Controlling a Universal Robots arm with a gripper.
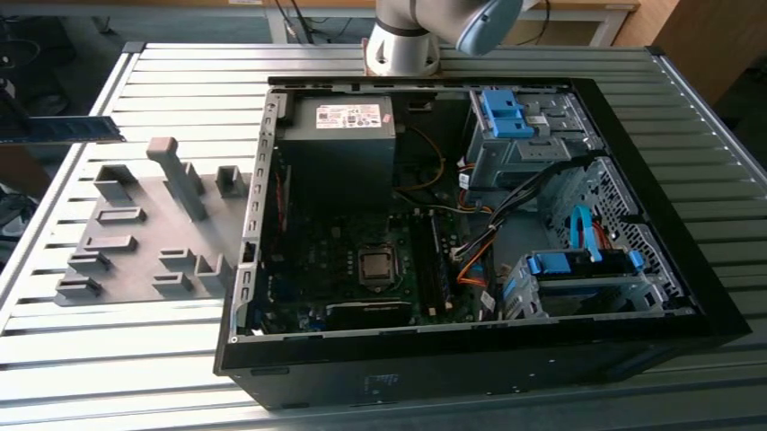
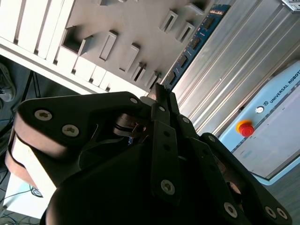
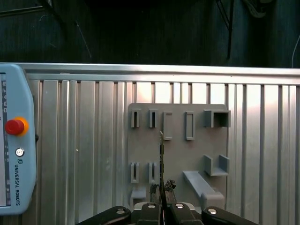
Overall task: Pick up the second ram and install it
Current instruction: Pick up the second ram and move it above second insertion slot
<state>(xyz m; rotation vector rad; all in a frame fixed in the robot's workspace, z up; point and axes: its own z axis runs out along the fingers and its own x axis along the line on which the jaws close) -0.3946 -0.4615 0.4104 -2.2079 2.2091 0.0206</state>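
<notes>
Checking the feeds from my desk: the tool (image 2: 161, 96) is clamped shut on the second ram (image 2: 193, 44). In the second wrist view, the black fingers pinch one end of it and the rest of the blue-green stick pokes straight out past them, chips showing. In the first wrist view I'm looking at the stick edge-on, so it's just a thin line coming off the fingertips, hanging over the grey holder tray (image 3: 178, 154) that lies on the slatted aluminium bench (image 3: 93, 140). I can't tell whether the far tip touches the tray or is clear of it. In the exterior view the ram (image 1: 66, 128) sits way over at the exterior view's left edge, beyond the tray and well apart from the open computer case (image 1: 480, 364), which lies on its side on the bench with the motherboard (image 1: 348, 260) facing up. The teach pendant (image 3: 16, 178) with its red stop button (image 3: 14, 126) is lying on the bench too, well apart from the tray.
</notes>
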